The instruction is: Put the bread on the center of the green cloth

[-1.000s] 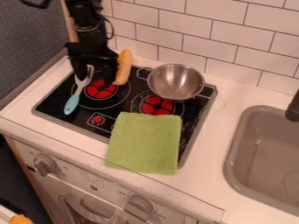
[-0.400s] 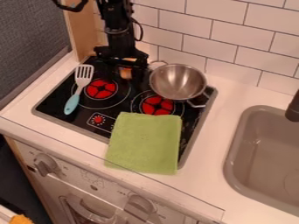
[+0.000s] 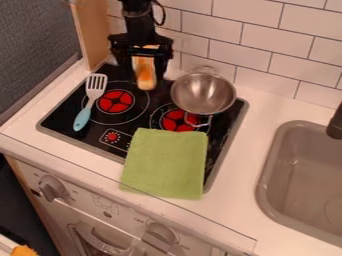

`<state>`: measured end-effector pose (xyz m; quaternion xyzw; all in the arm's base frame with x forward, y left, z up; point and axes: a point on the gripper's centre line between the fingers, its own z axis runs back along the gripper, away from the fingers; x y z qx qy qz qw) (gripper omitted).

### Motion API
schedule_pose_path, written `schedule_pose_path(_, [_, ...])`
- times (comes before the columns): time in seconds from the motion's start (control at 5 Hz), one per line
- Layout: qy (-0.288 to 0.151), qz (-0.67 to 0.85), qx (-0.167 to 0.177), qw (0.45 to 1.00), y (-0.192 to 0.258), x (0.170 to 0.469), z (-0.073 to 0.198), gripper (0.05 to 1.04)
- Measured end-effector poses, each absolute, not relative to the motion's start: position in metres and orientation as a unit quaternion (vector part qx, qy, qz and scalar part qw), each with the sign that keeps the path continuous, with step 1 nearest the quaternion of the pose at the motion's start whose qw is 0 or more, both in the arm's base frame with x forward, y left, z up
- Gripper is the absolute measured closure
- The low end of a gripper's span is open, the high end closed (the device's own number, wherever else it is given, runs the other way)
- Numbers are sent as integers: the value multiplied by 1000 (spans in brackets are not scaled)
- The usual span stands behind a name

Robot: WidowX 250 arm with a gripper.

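The black gripper (image 3: pixel 143 62) hangs over the back of the stove, left of the metal pot. The bread (image 3: pixel 146 79), a long orange-brown loaf, lies lengthwise under and within the gripper's outline, its rounded near end showing below. Whether it is gripped or raised is unclear. The green cloth (image 3: pixel 166 162) is spread flat across the front right of the stove and over the counter's front edge, with nothing on it.
Close to the bread's right stands the metal pot (image 3: pixel 203 94) with wire handles. A spatula (image 3: pixel 87 106) with a blue handle lies on the left of the black stove top (image 3: pixel 61 114). The sink (image 3: pixel 294 175) is at the right.
The gripper moved right and back, from beside the bread to over it. The bread shifted slightly right. The pot turned, its handles swinging clockwise, and moved slightly right.
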<state>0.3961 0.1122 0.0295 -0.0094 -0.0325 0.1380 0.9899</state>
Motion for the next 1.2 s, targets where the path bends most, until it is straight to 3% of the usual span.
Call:
schedule_pose_path(0.2, [-15, 170, 0, 985, 120, 406, 10, 83])
schedule_pose_path(0.4, [-15, 175, -5, 984, 121, 408, 9, 135])
schedule_pose_path(0.6, [-17, 167, -10, 986, 117, 400, 7, 393])
schedule_pose_path(0.8, [-24, 124, -11, 992, 99, 381, 25, 426])
schedule_pose_path(1.0, [-80, 79, 13, 994, 80, 356, 81, 426])
schedule_pose_path(1.2, [-72, 33, 19, 997, 58, 306, 85, 426])
